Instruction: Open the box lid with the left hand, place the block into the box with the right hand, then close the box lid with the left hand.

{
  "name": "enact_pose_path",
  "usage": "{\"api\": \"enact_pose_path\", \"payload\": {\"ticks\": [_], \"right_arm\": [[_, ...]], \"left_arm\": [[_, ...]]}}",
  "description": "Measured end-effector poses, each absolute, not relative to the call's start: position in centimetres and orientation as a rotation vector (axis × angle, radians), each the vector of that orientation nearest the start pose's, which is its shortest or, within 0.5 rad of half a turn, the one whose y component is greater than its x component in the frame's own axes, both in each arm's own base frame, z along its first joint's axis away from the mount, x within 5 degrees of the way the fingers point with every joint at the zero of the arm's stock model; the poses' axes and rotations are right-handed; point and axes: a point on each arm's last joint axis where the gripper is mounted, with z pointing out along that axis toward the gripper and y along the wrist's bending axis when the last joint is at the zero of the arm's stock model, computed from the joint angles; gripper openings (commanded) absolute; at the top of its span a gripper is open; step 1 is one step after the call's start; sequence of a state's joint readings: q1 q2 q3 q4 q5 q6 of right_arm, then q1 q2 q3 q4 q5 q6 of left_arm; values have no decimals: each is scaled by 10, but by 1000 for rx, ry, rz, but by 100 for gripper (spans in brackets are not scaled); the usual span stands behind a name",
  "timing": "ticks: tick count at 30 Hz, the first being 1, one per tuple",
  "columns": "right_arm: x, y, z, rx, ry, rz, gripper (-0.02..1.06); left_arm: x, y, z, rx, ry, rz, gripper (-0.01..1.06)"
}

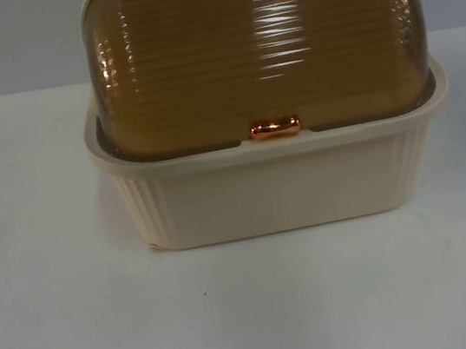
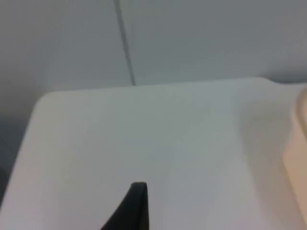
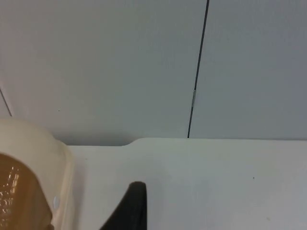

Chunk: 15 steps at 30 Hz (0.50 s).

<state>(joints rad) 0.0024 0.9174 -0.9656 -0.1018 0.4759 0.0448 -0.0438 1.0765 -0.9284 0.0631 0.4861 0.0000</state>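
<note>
— Bare white table (image 1: 254, 312) lies nearest the top camera, with open room in front of the box and to both its sides. What stands on it?

— One cream box (image 1: 275, 190) with ribbed corners, its long axis running left to right, its front wall facing the camera. Its amber, ribbed, domed lid (image 1: 258, 48) is down on the rim, with a copper-coloured handle (image 1: 275, 128) at the middle of the front edge. I read no writing or label on it.

— And the far edge?

— Behind the box the table ends at the grey partition wall (image 1: 3, 46); a dark seam runs down it.

— The claws?

— One black fingertip of the left claw (image 2: 132, 208) hangs over bare table, the box's cream side close by. The right claw (image 3: 129, 206) hangs likewise, beside the box's other end. Released or clenched, I cannot tell for either.
</note>
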Motion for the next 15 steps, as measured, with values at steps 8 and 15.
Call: {"api": "enact_pose_path", "payload": {"ticks": [8, 15], "right_arm": [[190, -4, 396, -16, 1909, -75, 93], [190, -4, 396, -16, 1909, -75, 93]], "left_arm": [[230, -63, 354, 514, 2033, -3, 105], [237, -99, 378, 816, 1837, 47, 105]]}}
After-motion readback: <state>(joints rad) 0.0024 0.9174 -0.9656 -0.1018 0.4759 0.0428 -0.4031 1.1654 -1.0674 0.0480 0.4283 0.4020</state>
